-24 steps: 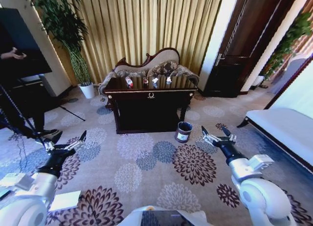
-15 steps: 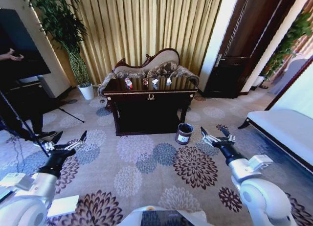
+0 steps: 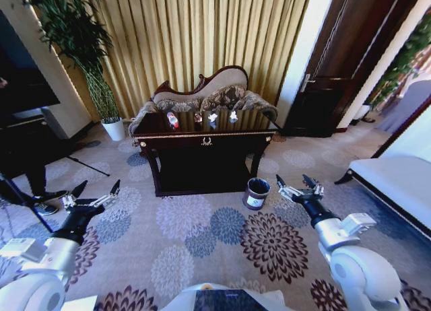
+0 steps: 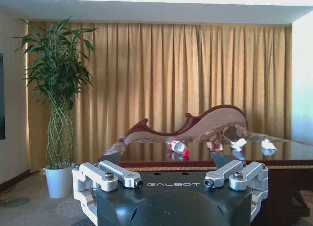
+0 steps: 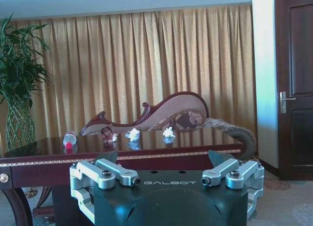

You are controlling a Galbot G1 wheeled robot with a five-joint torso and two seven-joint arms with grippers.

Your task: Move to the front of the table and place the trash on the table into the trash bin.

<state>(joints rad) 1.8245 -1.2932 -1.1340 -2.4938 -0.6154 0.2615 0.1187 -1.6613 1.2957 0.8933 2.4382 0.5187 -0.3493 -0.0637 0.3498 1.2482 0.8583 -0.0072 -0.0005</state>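
The dark-brown table (image 3: pixel 205 140) stands ahead of me at the middle of the head view. On its top lie a clear bottle with a red label (image 3: pixel 173 120), a small wrapper (image 3: pixel 198 117) and two crumpled white papers (image 3: pixel 213 116) (image 3: pixel 232 114). The trash bin (image 3: pixel 256 193) sits on the carpet by the table's front right leg. My left gripper (image 3: pixel 97 188) hangs open, low on the left, well short of the table. My right gripper (image 3: pixel 296 184) is open just right of the bin. From the left wrist, the bottle (image 4: pixel 178 146) and the papers (image 4: pixel 238 143) lie beyond the open gripper (image 4: pixel 171 179).
A curved sofa (image 3: pixel 209 92) backs the table against gold curtains. A tall plant in a white pot (image 3: pixel 113 128) stands at the far left, with tripod legs (image 3: pixel 87 166) and a person's legs (image 3: pixel 37 183) nearer. At right are a dark door (image 3: pixel 340 75) and a white bench (image 3: pixel 394 183).
The whole head view has shifted: the camera has come closer to the table, which now looks larger. Both arms hold the same pose, both grippers open.
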